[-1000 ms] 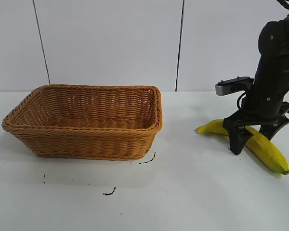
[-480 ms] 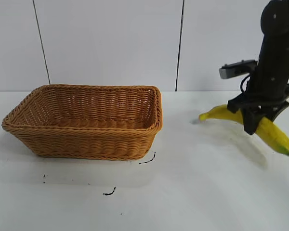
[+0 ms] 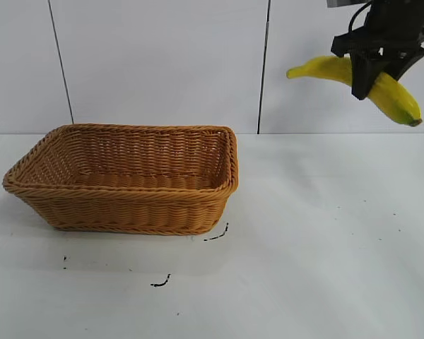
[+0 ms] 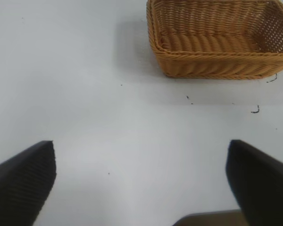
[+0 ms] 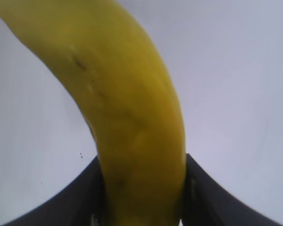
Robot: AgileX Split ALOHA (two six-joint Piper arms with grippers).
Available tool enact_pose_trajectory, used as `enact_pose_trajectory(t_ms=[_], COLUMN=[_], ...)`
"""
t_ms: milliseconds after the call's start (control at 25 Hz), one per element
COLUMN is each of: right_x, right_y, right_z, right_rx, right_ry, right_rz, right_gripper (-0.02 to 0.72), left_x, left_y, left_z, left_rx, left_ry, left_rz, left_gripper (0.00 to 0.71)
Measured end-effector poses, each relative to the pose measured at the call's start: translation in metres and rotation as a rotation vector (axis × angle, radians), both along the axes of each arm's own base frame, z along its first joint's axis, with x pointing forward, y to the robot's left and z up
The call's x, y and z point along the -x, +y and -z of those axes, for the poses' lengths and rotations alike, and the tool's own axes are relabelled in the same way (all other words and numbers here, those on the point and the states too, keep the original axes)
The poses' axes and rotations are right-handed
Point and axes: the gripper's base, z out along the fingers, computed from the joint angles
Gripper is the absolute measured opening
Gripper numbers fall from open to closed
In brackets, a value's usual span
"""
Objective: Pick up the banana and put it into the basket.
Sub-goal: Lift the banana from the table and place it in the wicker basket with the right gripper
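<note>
Banana [image 3: 390, 93] up in the air at the upper right, well above the table [image 3: 325, 233], clamped near its middle by the right gripper [image 3: 373, 70]. Curved, one pointed end toward the left, the other end with a small dark tip hanging lower at the right. From the right wrist camera, banana [image 5: 132, 117] pinched between two dark fingers [image 5: 85, 193], filling most of the view, white table far below.

Basket [image 3: 127, 212] down on the table at the left, well apart from the banana, upright, nothing visible inside. A few small dark marks [image 3: 215, 236] on the table just in front of its near right corner.

From the left wrist camera, left gripper [image 4: 141, 183] spread wide open, holding nothing, above bare table, with the basket [image 4: 217, 66] some way ahead of it.
</note>
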Motion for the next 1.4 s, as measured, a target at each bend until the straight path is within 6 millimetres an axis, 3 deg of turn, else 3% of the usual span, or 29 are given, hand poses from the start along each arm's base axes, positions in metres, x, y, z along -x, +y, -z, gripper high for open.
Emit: enact_pose_trajectory(t_ms=[120,320,600,800,1000,1400], right_x=[0.003,0.011,0.029,0.039,0.040,0.023], right_y=[0.024,0.086,0.174,0.223,0.253,0.269], right_z=[0.003,0.013,0.003,0.021,0.048,0.119], right_rx=[0.013,0.039,0.050,0.092,0.147,0.150], right_ry=[0.005,0.008,-0.099,-0.169,-0.253,-0.257], right_rz=[-0.064,-0.207,-0.443,-0.624,-0.736,-0.762], right_gripper=[0.312,0.312,0.312,0.312,0.312,0.312], left_x=[0.000,0.000,0.000,0.000,0.000,0.000], left_y=[0.000,0.000,0.000,0.000,0.000,0.000], left_z=[0.000,0.000,0.000,0.000,0.000,0.000], left_rx=[0.000,0.000,0.000,0.000,0.000,0.000], left_ry=[0.000,0.000,0.000,0.000,0.000,0.000], left_rz=[0.000,0.000,0.000,0.000,0.000,0.000], left_gripper=[0.695,0.695,0.695,0.695,0.695,0.695])
